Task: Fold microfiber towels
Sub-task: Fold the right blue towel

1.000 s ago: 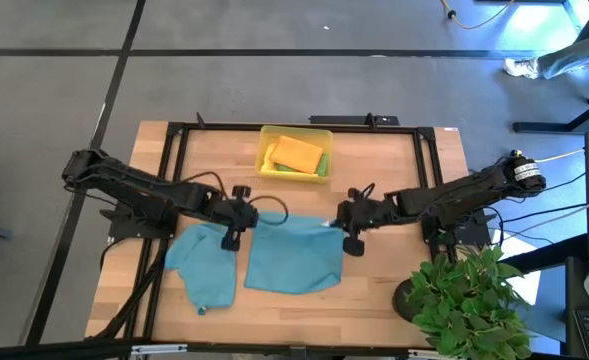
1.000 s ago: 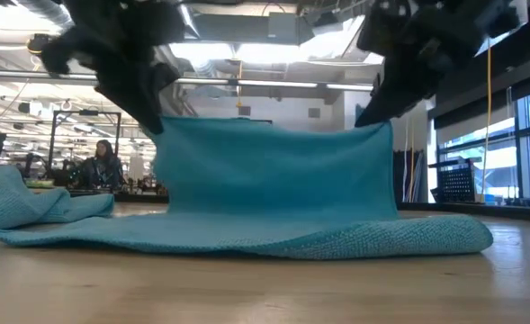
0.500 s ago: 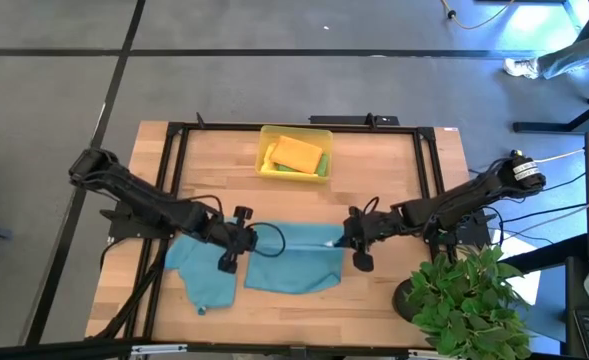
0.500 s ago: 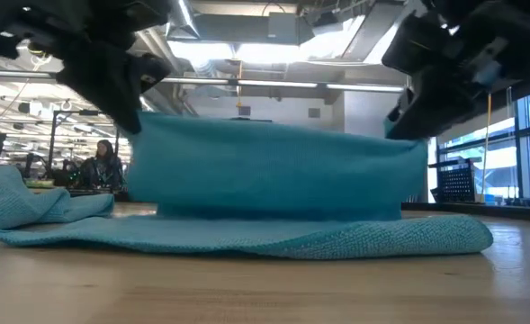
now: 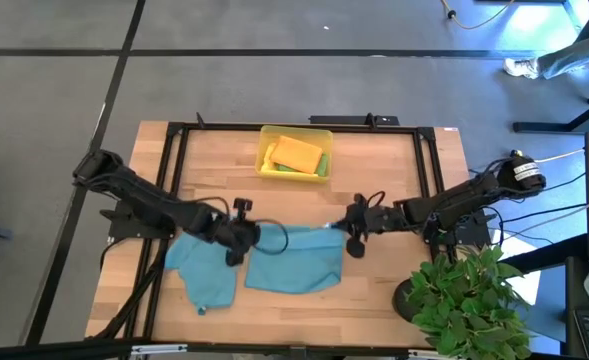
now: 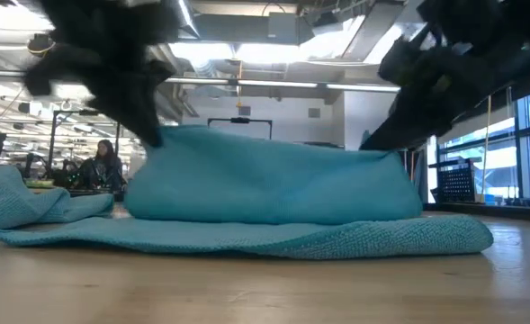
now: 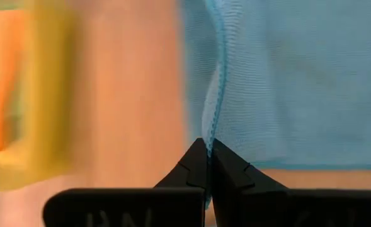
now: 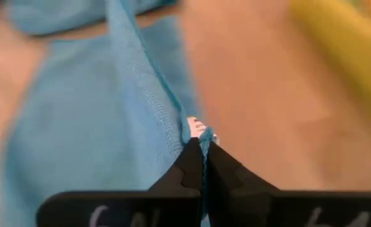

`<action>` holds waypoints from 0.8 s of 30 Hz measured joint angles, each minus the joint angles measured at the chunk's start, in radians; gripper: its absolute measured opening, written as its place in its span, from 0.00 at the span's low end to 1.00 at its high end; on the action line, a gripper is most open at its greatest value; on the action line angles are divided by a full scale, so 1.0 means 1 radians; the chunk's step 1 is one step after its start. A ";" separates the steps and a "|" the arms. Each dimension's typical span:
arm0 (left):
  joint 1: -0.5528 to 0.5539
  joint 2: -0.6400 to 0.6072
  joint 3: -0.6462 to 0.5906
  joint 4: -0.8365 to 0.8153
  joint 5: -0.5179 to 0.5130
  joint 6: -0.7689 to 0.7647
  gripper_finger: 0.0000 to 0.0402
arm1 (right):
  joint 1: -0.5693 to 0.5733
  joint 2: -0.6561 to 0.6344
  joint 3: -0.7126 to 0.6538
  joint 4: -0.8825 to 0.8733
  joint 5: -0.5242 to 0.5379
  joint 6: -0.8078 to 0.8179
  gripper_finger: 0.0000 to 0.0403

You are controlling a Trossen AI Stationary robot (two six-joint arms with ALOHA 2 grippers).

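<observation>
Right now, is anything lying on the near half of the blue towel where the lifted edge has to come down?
Nothing visible does. The left gripper and right gripper are each shut on a far corner of the flat blue towel, its near half bare. The crumpled blue towel lies off to its left.

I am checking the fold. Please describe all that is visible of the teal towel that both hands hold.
The teal towel is soft, finely woven microfiber, lying on the wooden table. Its far edge is lifted and draped forward. The left hand and right hand are shut on its two far corners. A crumpled second teal towel lies beside it.
</observation>
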 joint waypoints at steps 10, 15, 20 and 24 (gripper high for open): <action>0.287 0.000 0.000 0.044 0.015 0.115 0.00 | -0.206 -0.004 0.000 -0.070 0.044 -0.125 0.06; 0.375 0.000 0.000 0.058 0.079 0.114 0.00 | -0.221 -0.067 0.001 -0.096 0.042 -0.184 0.25; 0.417 0.000 0.000 0.059 0.083 0.114 0.00 | -0.200 -0.119 0.001 -0.095 -0.034 -0.178 0.44; 0.432 0.000 0.000 0.067 0.087 0.113 0.00 | -0.120 -0.105 0.002 -0.051 -0.243 -0.147 0.48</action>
